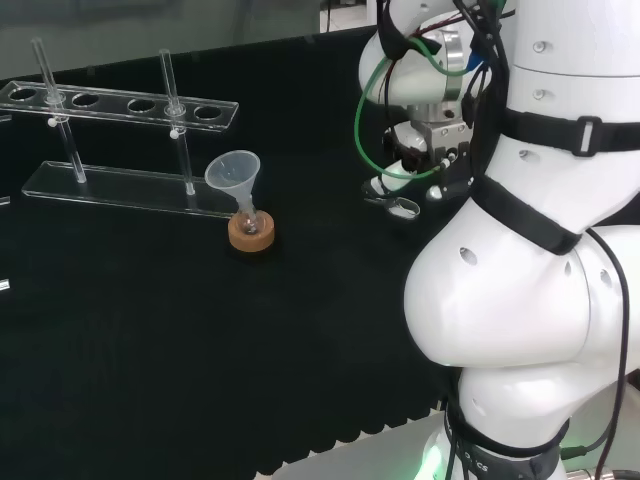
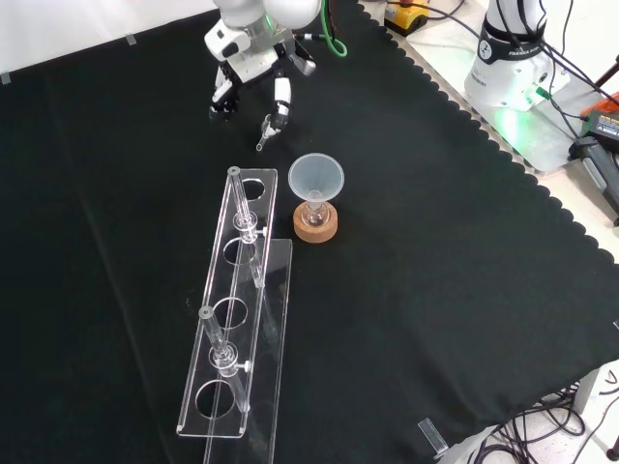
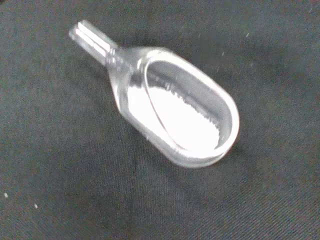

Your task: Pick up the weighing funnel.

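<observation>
The weighing funnel (image 3: 175,115), a small clear scoop with a short stem, lies on the black cloth with white powder in its bowl. In the head view the weighing funnel (image 1: 401,207) lies just below the black and white hand (image 1: 432,140). In the front view the hand (image 2: 253,60) hangs over the cloth near the top, its fingers (image 2: 281,97) spread and pointing down on either side. The weighing funnel (image 2: 264,138) shows just beyond the fingertips. The hand is open and nothing is between the fingers.
The big funnel (image 1: 233,172) stands mouth up in a small flask on a cork ring (image 1: 251,233), left of the hand in the head view. A clear test-tube rack (image 1: 120,110) with two tubes stands beyond it. The arm's white links (image 1: 540,250) rise at the right.
</observation>
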